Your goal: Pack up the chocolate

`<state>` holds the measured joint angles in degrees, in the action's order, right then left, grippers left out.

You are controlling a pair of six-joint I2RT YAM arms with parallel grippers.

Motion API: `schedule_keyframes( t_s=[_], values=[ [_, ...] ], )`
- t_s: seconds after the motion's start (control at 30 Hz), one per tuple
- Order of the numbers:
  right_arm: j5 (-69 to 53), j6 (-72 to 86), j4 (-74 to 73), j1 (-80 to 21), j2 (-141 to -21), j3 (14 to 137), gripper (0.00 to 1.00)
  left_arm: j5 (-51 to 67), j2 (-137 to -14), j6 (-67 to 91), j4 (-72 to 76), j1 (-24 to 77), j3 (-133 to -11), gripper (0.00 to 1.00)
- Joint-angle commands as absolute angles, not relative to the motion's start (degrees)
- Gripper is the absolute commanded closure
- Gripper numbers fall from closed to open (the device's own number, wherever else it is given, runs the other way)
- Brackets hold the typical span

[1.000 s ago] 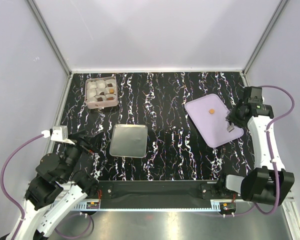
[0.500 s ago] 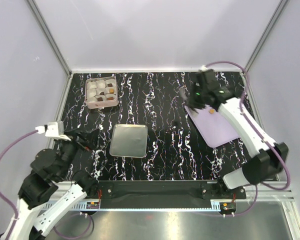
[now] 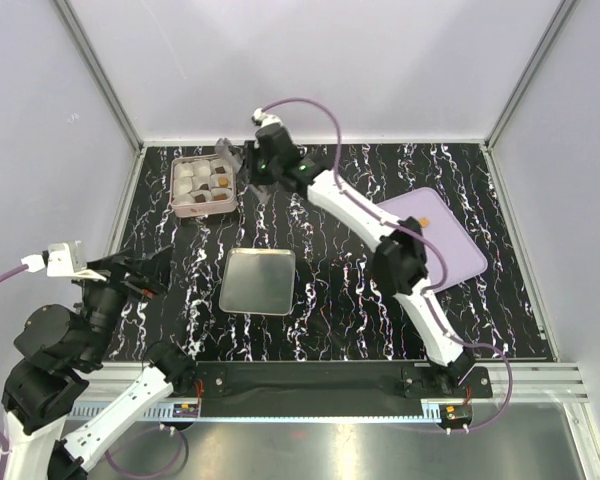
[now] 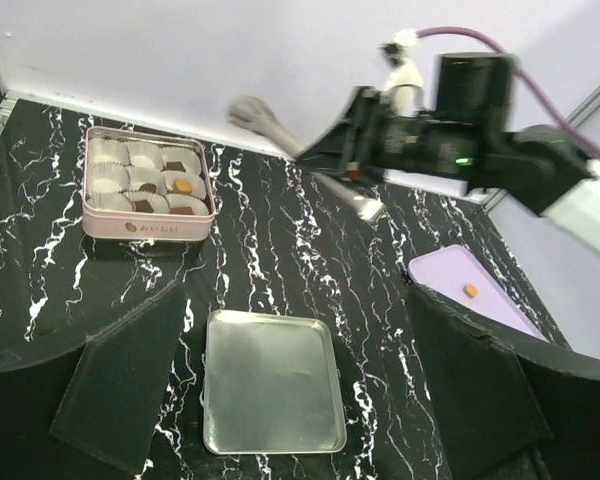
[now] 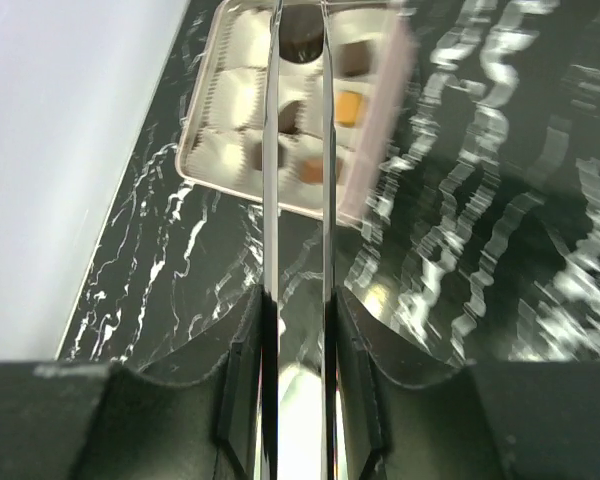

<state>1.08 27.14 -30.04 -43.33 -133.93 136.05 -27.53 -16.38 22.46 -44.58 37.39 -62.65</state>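
R tool (image 5: 298, 15) just beside pink tin's (image 4: 145, 227) right rim, blades a bit apart, dark choc btwn. Choc (image 4: 183, 185) inside tin; one tan piece (image 4: 470, 290) on lilac tray (image 4: 448, 272), well right of tin. L tool (image 4: 295, 295) wide apart, nearside of tin.

No text, number or brand can be read with certainty. A short line of dark print is seen on the near wall of the pink tin (image 4: 148, 228), which stands at the far left of the black marbled table (image 4: 270, 262). In the left wrist view only a few characters are made out, too small and blurred to be spelled. In the top view that wall is seen too steeply for the print to be read. Small orange-red patches (image 3: 187, 407) are seen on the near rail (image 3: 310, 385) by the arm bases. Whether they carry print cannot be told.
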Motion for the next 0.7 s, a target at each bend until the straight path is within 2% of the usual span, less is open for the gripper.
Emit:
schedule_keyframes(
  t_s=[0.0, 0.07, 0.27, 0.43, 0.67],
  values=[
    [-2.2, 23.0, -18.1, -44.5, -138.2, 140.4, 0.67, -29.0, -15.6, 22.5, -44.9, 37.4, -60.7, 0.01],
    [-3.7, 22.6, -11.5, -44.9, -140.8, 139.2, 0.66, -29.0, -14.7, 22.7, -45.1, 37.4, -60.0, 0.01],
    [-2.2, 20.5, -3.4, -46.3, -148.7, 142.9, 0.66, -29.0, -13.6, 22.3, -45.3, 37.4, -58.7, 0.01],
    [-0.8, 18.3, -0.5, -47.2, -154.2, 148.3, 0.63, -29.3, -13.4, 22.0, -45.5, 37.4, -58.6, 0.01],
    [-0.8, 16.9, 4.8, -47.3, -158.4, 149.1, 0.61, -29.5, -12.8, 22.9, -46.5, 37.4, -58.0, 0.01]
  ],
)
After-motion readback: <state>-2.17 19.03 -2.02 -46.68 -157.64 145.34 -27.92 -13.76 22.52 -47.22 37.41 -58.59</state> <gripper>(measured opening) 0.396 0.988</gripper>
